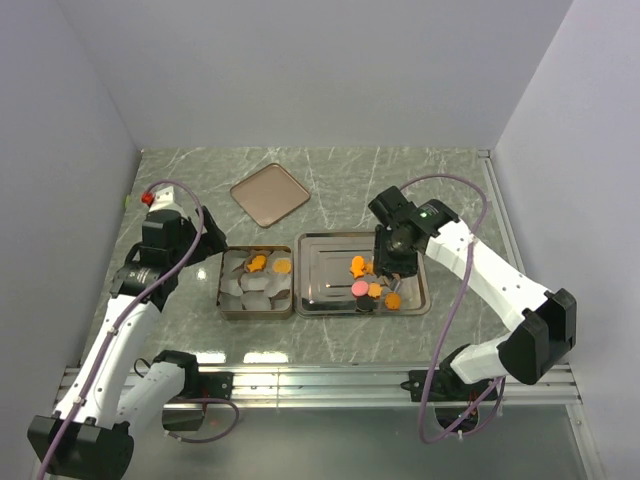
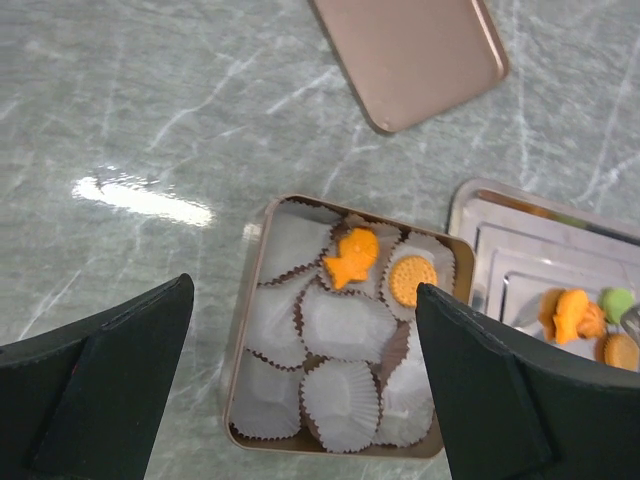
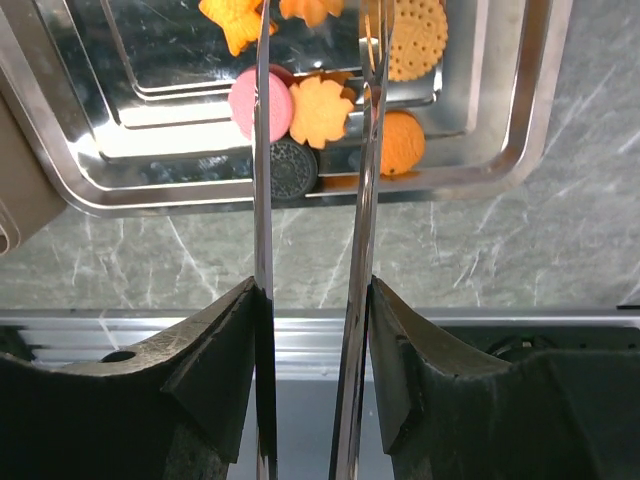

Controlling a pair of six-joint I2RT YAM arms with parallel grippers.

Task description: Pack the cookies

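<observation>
Left wrist view, fish-shaped cookie lying diagonally, left pincer wide open, empty, right pincer half-open.

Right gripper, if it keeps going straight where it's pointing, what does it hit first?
Probably the orange flower-shaped cookie between its long blades, on the steel tray; depth is unclear, so a blade might meet the pink cookie first.

Two cookies sit in the tin, one lid, one tray
</observation>
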